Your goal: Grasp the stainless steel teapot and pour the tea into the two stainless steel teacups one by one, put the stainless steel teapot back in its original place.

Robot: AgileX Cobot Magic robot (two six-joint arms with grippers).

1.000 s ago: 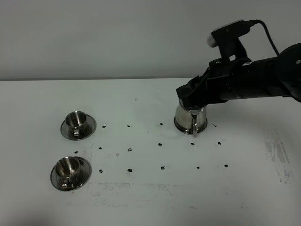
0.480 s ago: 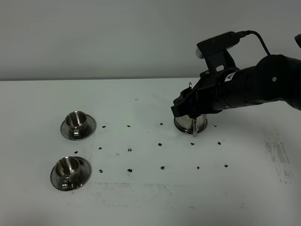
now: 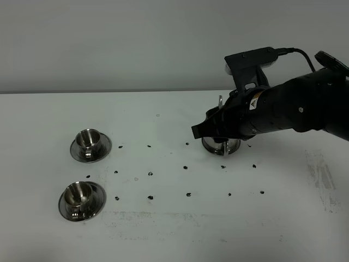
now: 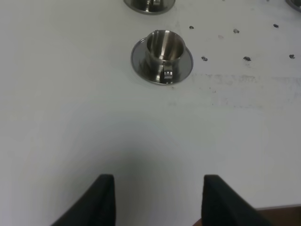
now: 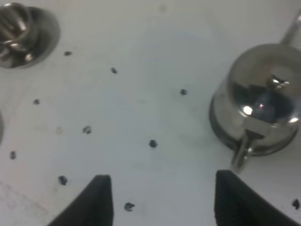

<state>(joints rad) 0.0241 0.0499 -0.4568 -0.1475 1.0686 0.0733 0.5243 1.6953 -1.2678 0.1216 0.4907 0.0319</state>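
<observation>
The stainless steel teapot [image 3: 217,146] stands on the table right of centre, mostly covered by my right arm; only its base, loop handle and spout tip show. In the right wrist view the teapot [image 5: 258,99] lies off to one side of my right gripper [image 5: 167,200], which is open and empty, its fingers past the pot's handle and not touching it. My right gripper [image 3: 200,130] points left above the table. Two steel teacups on saucers sit at the left, a far teacup [image 3: 90,144] and a near teacup [image 3: 80,199]. My left gripper [image 4: 160,200] is open and empty, well short of the near teacup [image 4: 162,49]. I cannot tell the original place apart beneath the pot.
Small black dots [image 3: 150,174] mark the white tabletop between the cups and the pot. Grey scuffs [image 3: 322,174] smear the table at the right. A pale wall rises behind the table's back edge.
My right arm has swung left and lower over the teapot, covering more of it. The teapot and both cups have not moved. The gripper's fingers stayed apart.
</observation>
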